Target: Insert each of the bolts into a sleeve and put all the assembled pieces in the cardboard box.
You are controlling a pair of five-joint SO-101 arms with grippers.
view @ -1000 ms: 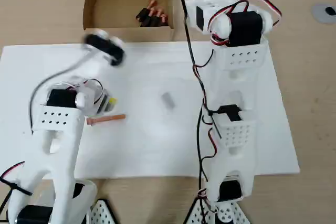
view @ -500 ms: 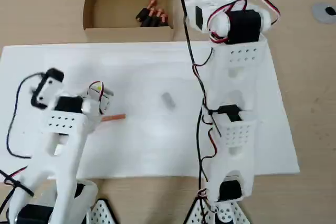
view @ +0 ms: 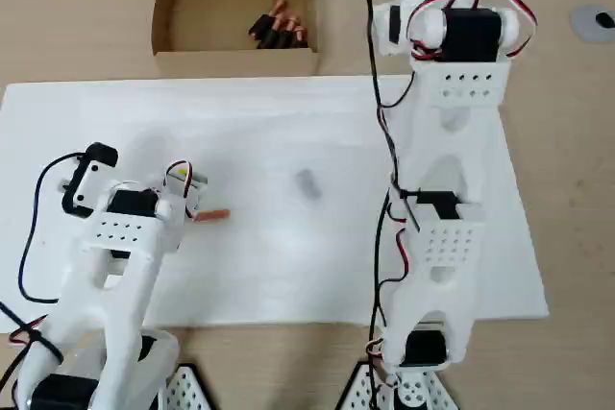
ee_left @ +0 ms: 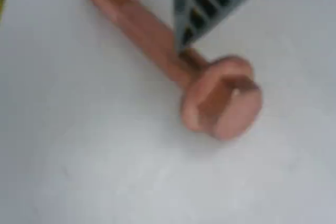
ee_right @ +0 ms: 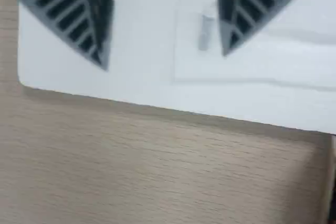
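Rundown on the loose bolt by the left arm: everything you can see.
The bolt is copper-coloured, matte, plastic-looking: plain straight shank, wider round head with a raised block on top. It lies flat on the white sheet, no sleeve on it, between the fingers of the open left claw; one fingertip sits at the shank beside the head.

You're at a hobby robotics lab bench: left arm [view: 115, 266] and right arm [view: 447, 237] with bare servo wiring, wood-grain worktop [view: 567, 141], white sheet [view: 269, 266], cardboard box [view: 163, 16].
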